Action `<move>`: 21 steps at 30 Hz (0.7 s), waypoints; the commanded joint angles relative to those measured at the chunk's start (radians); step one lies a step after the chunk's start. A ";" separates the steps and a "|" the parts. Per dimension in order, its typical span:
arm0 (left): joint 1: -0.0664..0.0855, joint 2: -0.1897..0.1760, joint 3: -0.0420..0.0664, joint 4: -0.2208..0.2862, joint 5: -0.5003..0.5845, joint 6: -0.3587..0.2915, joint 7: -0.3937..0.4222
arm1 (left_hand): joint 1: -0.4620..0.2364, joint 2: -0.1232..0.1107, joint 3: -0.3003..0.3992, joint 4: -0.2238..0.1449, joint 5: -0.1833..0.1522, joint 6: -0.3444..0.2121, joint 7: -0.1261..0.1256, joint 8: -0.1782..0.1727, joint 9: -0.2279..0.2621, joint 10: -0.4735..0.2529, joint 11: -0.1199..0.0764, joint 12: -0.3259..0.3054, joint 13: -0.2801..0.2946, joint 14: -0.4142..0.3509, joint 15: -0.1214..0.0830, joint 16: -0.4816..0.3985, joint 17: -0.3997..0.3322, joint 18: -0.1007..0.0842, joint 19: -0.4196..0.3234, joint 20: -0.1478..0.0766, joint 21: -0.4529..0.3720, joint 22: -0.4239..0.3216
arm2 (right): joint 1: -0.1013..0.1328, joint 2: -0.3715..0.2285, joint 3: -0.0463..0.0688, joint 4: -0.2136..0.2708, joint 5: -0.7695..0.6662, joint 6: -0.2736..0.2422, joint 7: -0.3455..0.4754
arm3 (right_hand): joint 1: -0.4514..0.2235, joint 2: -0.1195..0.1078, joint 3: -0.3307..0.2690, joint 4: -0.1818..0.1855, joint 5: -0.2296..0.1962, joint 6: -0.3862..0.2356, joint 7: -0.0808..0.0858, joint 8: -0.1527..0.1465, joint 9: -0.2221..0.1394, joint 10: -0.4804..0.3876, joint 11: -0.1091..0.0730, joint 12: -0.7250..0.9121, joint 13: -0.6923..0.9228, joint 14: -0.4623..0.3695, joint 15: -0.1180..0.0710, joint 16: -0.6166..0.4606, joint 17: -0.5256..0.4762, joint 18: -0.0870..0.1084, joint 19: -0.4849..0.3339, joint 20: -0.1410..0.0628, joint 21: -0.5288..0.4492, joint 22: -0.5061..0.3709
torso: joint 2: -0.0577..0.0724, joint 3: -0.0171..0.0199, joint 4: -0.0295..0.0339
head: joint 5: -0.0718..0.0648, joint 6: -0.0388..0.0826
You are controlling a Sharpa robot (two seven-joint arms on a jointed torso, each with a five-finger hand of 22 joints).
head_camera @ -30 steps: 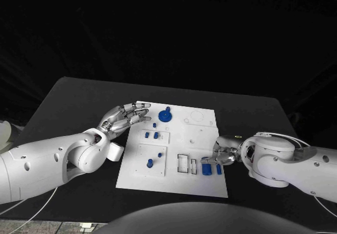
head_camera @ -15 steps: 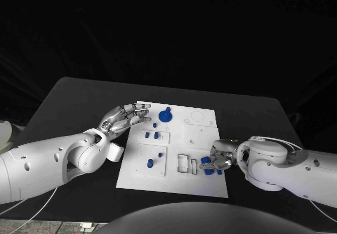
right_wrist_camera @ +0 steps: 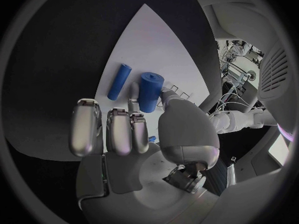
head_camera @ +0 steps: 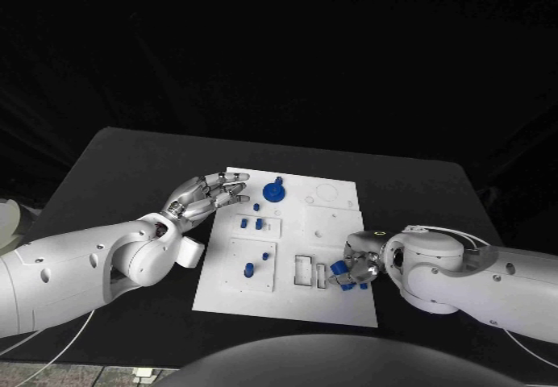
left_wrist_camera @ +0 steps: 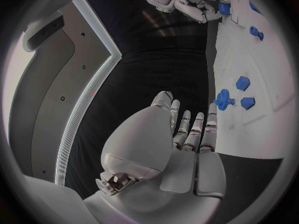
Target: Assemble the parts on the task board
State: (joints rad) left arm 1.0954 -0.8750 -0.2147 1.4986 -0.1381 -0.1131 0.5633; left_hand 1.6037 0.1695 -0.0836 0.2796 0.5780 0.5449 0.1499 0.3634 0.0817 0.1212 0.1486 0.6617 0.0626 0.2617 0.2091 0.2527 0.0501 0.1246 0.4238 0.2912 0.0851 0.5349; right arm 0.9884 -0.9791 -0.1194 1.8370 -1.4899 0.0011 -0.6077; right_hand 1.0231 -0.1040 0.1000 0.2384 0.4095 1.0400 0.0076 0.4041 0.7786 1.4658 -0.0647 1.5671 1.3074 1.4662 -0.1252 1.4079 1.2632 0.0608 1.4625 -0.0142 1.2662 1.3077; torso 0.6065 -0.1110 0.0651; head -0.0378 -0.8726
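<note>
Desk: a black flat desk [head_camera: 128,161] is seen carrying the white rectangular task board [head_camera: 314,302] at its middle.
Task board: small blue parts are spread over the white plate, with a blue round toothed wheel [head_camera: 273,192] near its far edge and rectangular slots [head_camera: 305,272] cut toward its near right corner.
Left hand: the silver left hand [head_camera: 207,196] is held at the board's far left corner; its fingers [left_wrist_camera: 194,129] are extended side by side and nothing is held in them.
Right hand: the silver right hand [head_camera: 352,264] is lowered over the near right part of the board, and its fingers [right_wrist_camera: 119,129] are curled against the thick blue cylinder [right_wrist_camera: 149,91]; a pinch between thumb and finger is judged to be formed, though lift cannot be told.
Thick blue cylinder: it is found on the board's near right area, just beside the slots.
Thin blue rod [right_wrist_camera: 119,81]: it is left lying on the board beside the cylinder, apart from the hand.
Step in hand: the picking of the cylinder is judged to be under way.
Next move: a firm hold, a clean lift and a flat alignment over the larger rectangular slot are called for.
</note>
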 commanded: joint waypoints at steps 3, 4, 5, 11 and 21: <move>-0.001 0.003 0.001 -0.001 0.000 0.024 -0.002 | 0.011 0.000 0.007 -0.001 0.005 0.000 0.004 -0.006 -0.001 0.000 0.004 -0.004 -0.001 0.000 0.006 0.005 0.000 -0.001 0.007 0.000 0.000 -0.001 | -0.011 0.003 -0.009 -0.018 0.044 0.038 -0.024 | 0.057 0.030 0.047 -0.046 0.106 -0.012 0.000 -0.015 0.008 0.105 0.002 0.004 0.263 0.053 0.005 -0.003 0.002 0.004 0.018 0.006 -0.004 0.178 | 0.000 0.0009 0.0013 | 0.006 0.000; -0.001 0.003 0.001 -0.001 0.000 0.025 -0.002 | 0.011 0.000 0.007 -0.001 0.005 0.000 0.004 -0.006 -0.001 0.000 0.004 -0.004 -0.001 0.000 0.006 0.005 0.000 -0.001 0.007 0.000 0.000 -0.001 | -0.011 0.003 -0.009 -0.019 0.065 0.032 -0.022 | 0.061 0.031 0.055 -0.049 0.133 -0.011 -0.001 -0.017 0.010 0.105 0.002 0.004 0.263 0.053 0.005 -0.003 0.003 0.003 0.019 0.006 -0.003 0.178 | 0.000 0.0010 0.0012 | 0.007 0.000; -0.001 0.003 0.001 -0.001 0.000 0.025 -0.003 | 0.011 0.000 0.007 -0.001 0.005 0.000 0.004 -0.006 -0.001 0.000 0.004 -0.004 -0.001 0.000 0.006 0.005 0.000 -0.001 0.007 0.000 0.000 -0.001 | -0.011 0.003 -0.009 -0.020 0.082 0.026 -0.020 | 0.066 0.031 0.063 -0.054 0.163 -0.009 -0.002 -0.019 0.012 0.105 0.001 0.004 0.263 0.054 0.004 -0.002 0.004 0.003 0.019 0.006 -0.001 0.178 | 0.000 0.0012 0.0004 | 0.009 0.000; -0.003 0.004 0.001 -0.002 0.000 0.026 -0.005 | 0.012 0.000 0.008 -0.002 0.005 0.001 0.005 -0.006 -0.001 0.000 0.006 -0.005 -0.001 0.000 0.007 0.005 0.000 -0.001 0.007 0.000 0.000 -0.002 | -0.011 -0.008 -0.009 -0.018 0.224 -0.031 0.005 | 0.068 0.026 0.122 -0.068 0.348 0.006 -0.008 -0.023 0.029 0.105 -0.005 0.004 0.263 0.058 0.000 0.010 0.022 0.000 0.025 0.001 0.017 0.184 | 0.000 0.0001 -0.0003 | 0.010 0.000; -0.004 0.009 0.001 -0.004 0.000 0.025 -0.005 | 0.012 0.000 0.010 -0.002 0.006 0.001 0.006 -0.007 -0.001 0.000 0.007 -0.003 -0.001 0.001 0.008 0.006 0.001 -0.001 0.007 0.000 0.000 -0.002 | 0.043 -0.056 -0.006 0.038 0.430 -0.134 0.036 | 0.038 0.022 0.165 -0.064 0.409 0.009 -0.007 -0.030 0.042 0.105 -0.005 0.004 0.263 0.060 -0.001 0.018 0.033 -0.002 0.027 0.000 0.026 0.186 | 0.001 -0.0006 -0.0013 | 0.011 0.000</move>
State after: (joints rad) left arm 1.0923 -0.8685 -0.2147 1.4945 -0.1381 -0.1074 0.5531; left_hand 1.6038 0.1695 -0.0806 0.2766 0.5779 0.5449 0.1499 0.3634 0.0818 0.1212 0.1486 0.6617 0.0626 0.2617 0.2091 0.2527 0.0501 0.1246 0.4238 0.2912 0.0851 0.5342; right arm 1.0269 -1.0344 -0.1281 1.8690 -1.1798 -0.0861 -0.5894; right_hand 1.0358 -0.1166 0.1487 0.2871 0.8248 1.0397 0.0032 0.3715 0.8159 1.4679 -0.0633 1.5670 1.3073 1.4663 -0.1249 1.4223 1.2964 0.0608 1.4625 -0.0142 1.2877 1.3074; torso 0.6080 -0.1107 0.0645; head -0.0242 -0.8726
